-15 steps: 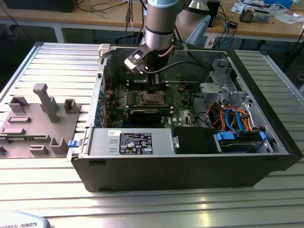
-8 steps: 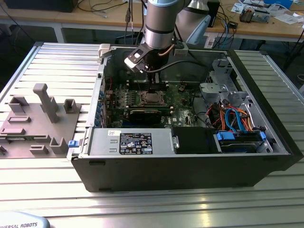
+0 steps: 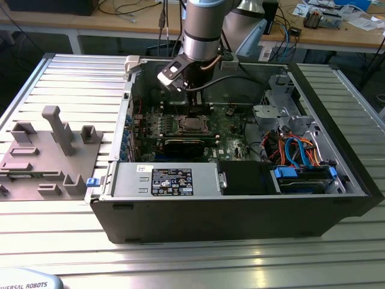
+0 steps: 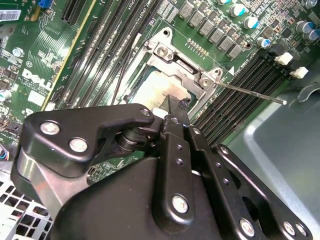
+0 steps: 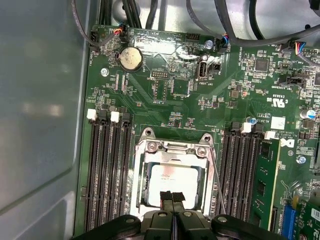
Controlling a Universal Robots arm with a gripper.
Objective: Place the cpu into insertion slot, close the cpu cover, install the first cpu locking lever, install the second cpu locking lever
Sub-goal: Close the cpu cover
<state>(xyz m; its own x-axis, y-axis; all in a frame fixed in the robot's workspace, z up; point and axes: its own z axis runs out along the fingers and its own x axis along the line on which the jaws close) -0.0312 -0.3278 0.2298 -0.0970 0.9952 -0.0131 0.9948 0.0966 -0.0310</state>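
**While the chip [image 5: 172,175] sits in its socket [image 5: 137,170], shut fingers [image 5: 170,196] hang above it**

Where the open computer case [image 3: 240,211] stands on the bench [image 3: 72,78], the arm [image 3: 201,30] reaches down inside. Its fingers are pressed together, gripping nothing, tips over the chip. A thin wire lever [image 5: 216,180] runs beside the socket.

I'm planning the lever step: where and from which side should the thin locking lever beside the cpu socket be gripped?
Probably near the free end of the locking lever, coming from above with the tool straddling it. It is a thin straight rod, and that end stands clear of the cpu cover, over the memory slots.
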